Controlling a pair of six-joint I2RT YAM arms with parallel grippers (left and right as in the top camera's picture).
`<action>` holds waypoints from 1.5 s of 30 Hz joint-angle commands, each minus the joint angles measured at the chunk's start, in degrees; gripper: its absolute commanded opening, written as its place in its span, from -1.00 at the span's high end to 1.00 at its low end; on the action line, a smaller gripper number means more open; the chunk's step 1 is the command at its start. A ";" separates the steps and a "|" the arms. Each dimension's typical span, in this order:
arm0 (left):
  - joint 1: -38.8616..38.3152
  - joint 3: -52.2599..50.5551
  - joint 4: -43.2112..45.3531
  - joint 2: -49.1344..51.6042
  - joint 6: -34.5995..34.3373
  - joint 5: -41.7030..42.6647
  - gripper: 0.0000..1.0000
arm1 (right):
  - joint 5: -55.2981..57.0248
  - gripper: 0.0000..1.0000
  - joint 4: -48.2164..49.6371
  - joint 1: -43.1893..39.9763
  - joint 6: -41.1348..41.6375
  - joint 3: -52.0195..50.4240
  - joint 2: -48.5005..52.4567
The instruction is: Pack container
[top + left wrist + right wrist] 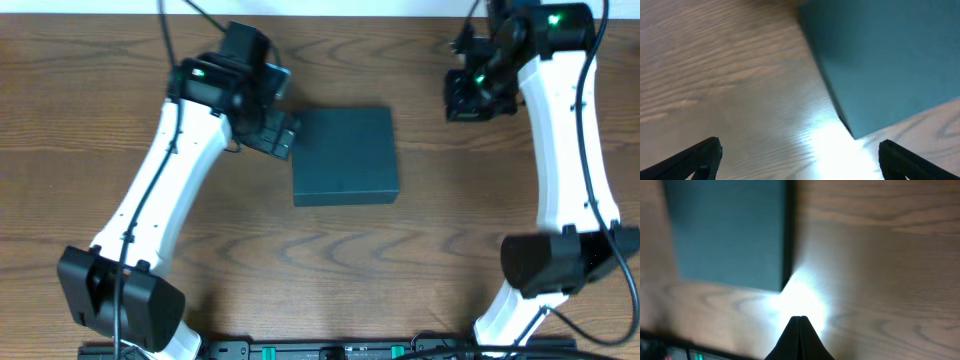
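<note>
Container [345, 155] flat on table [450, 250], lid down, mid-table and nearer the far edge than the near one. Left gripper [800, 164] spread wide, holding nothing, high over bare wood just beside container's left side. Right gripper [799, 330] pinched fully closed, nothing between the tips, toward far right corner, apart from the container's right side.

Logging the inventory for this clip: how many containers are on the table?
1. The container lies closed near the middle of the table; no other seems hidden.
</note>
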 commanded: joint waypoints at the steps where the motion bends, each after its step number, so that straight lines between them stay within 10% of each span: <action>1: -2.80 0.28 0.44 -0.11 1.09 -2.69 -0.97 | 2.10 0.97 -0.94 4.07 -0.57 0.09 -3.02; 16: -4.63 -2.49 7.43 6.64 2.12 -2.60 -0.86 | 7.63 0.97 7.69 19.17 4.81 -13.51 -4.33; 45: -4.63 -2.49 7.23 16.59 2.08 -2.64 -0.88 | 6.71 0.97 40.37 19.96 7.10 -55.74 -4.33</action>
